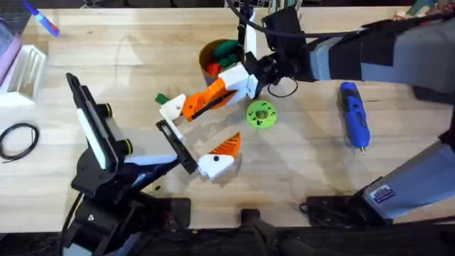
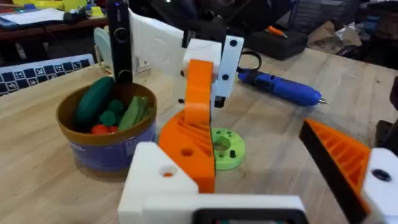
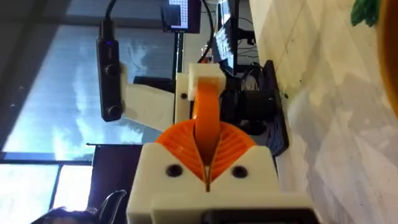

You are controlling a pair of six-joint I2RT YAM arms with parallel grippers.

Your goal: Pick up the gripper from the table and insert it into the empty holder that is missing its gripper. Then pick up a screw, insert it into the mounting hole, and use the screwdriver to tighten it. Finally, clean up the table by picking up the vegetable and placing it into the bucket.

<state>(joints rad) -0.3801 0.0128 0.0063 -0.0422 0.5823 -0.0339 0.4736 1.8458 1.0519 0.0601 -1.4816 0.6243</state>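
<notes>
Orange plastic wedge-shaped fingertip [image 1: 193,107] sits clamped between the ribbed pads of the right hand [image 1: 206,99], its end at the white holder [image 1: 173,108] on one finger of the left hand [image 1: 202,131], whose fingers are spread wide. Just beside the holder, a thin dark-green toy vegetable [image 1: 161,98] lies on the light wooden table [image 1: 128,64]. A tan-rimmed blue bucket [image 1: 207,52] of toys stands near the far edge, a lime-green round disc [image 1: 261,115] mid-table, and a blue pen-shaped screwdriver [image 1: 353,114] lies toward the right edge.

bucket [image 1: 213,55] partly hidden behind right claw [image 1: 186,107], bucket's label unreadable
</notes>
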